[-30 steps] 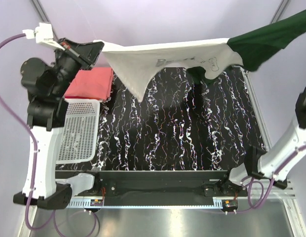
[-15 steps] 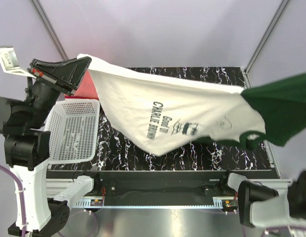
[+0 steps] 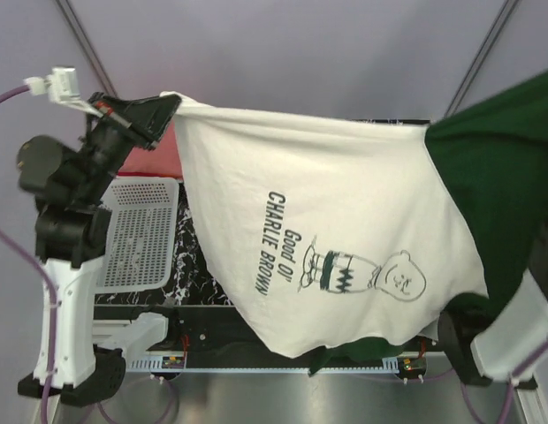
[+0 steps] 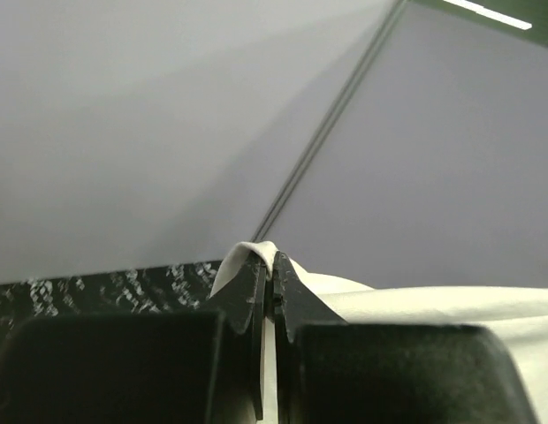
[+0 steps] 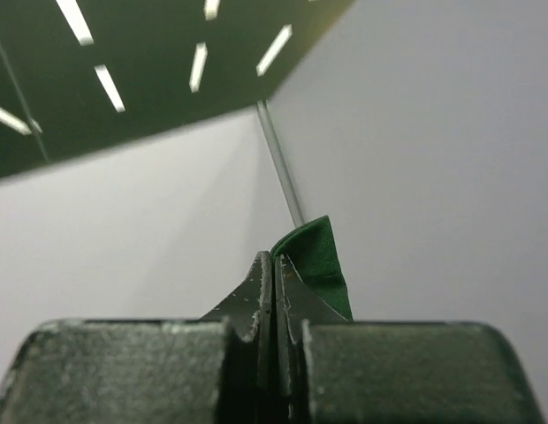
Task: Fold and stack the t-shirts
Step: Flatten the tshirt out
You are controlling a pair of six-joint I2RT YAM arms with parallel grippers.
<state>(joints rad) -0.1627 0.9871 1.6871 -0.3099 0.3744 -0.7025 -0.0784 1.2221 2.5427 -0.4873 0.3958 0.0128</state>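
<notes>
The cream-white t-shirt (image 3: 345, 230) hangs in the air above the table (image 3: 196, 265), spread wide from left to right, green part on the right. The left jaws are pinched tight on a white corner at the far left. The right jaws are pinched tight on a bit of green cloth. The shirt looks soft, light and floppy, so it still sags when held at two points. The red t-shirt (image 3: 150, 159) lies at the far left, beside the white basket (image 3: 137, 238).

Soft, even light is filling the overhead view, casting faint shadows. Ceiling strip lights (image 5: 200, 67) are glowing above the right tool (image 5: 273, 263), which is blurring up close.
</notes>
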